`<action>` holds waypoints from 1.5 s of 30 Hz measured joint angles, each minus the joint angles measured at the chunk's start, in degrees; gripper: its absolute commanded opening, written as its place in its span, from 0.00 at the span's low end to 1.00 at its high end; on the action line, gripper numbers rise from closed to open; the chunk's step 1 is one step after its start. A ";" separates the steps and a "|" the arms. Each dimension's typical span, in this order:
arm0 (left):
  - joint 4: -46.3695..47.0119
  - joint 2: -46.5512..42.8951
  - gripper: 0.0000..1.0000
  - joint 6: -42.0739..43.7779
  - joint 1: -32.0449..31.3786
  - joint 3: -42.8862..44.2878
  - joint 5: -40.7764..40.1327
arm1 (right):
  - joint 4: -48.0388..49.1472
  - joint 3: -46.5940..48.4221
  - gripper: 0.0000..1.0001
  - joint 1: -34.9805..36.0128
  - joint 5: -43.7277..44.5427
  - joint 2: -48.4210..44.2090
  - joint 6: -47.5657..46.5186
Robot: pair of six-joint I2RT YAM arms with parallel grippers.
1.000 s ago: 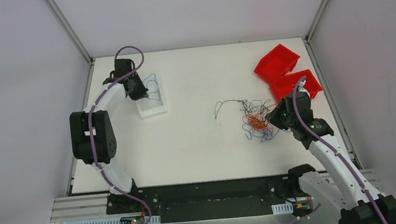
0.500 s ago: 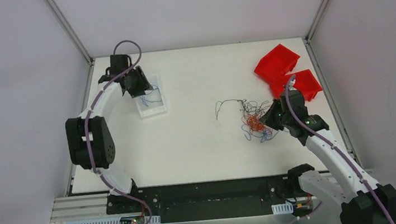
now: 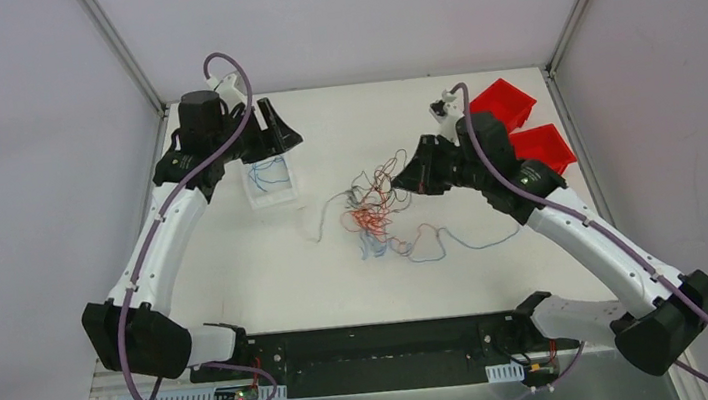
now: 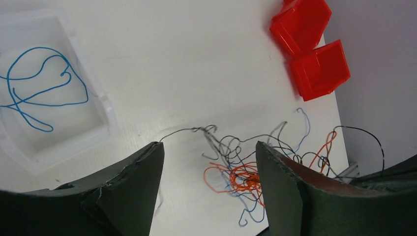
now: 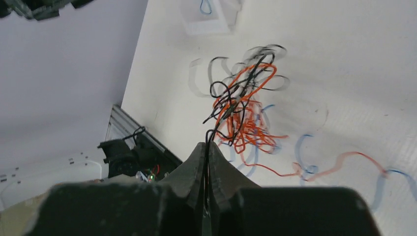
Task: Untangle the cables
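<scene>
Mid-table, the cables (image 3: 372, 216) sprawl left to right, nearest the right gripper (image 5: 206, 145), which hangs just right of them. Only the right wrist view shows its fingers pinched together on a black strand (image 5: 207, 133). Farther back, the left gripper (image 4: 209, 147) hovers with jaws apart and empty beside a tray (image 4: 105, 105) holding one blue wire (image 4: 42, 88).

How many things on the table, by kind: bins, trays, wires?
Red bins: 2
Clear tray: 1
Tangled wire bundle: 1
Loose blue wire in the tray: 1
Total: 5
</scene>
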 measured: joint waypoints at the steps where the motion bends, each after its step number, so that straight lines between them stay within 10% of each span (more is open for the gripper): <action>1: -0.09 -0.63 0.71 0.04 -0.02 -0.55 0.48 | 0.24 0.48 0.48 0.00 1.33 -0.50 -0.07; 5: -0.07 -1.22 0.71 0.17 0.04 -2.58 1.97 | -0.15 -1.51 0.75 -0.66 9.90 -2.58 1.11; 16: 0.46 -0.50 0.72 1.95 -3.02 -9.92 4.42 | -1.62 -17.79 0.69 -1.44 12.98 -4.66 2.58; 35: -0.55 16.44 0.60 5.25 -8.24 -12.44 -5.75 | 6.43 -18.78 0.73 8.63 12.92 2.10 6.69; 40: -0.24 18.01 0.40 5.55 -8.37 -12.41 -6.12 | 8.61 -18.75 0.74 11.41 14.27 5.99 8.11; 43: 0.94 18.21 0.00 6.10 -8.66 -12.33 -4.81 | 10.19 -18.64 0.73 13.09 15.13 8.92 8.83; 45: 1.70 18.21 0.00 5.99 -8.98 -12.15 -3.48 | 11.93 -18.64 0.73 14.21 15.50 10.73 9.49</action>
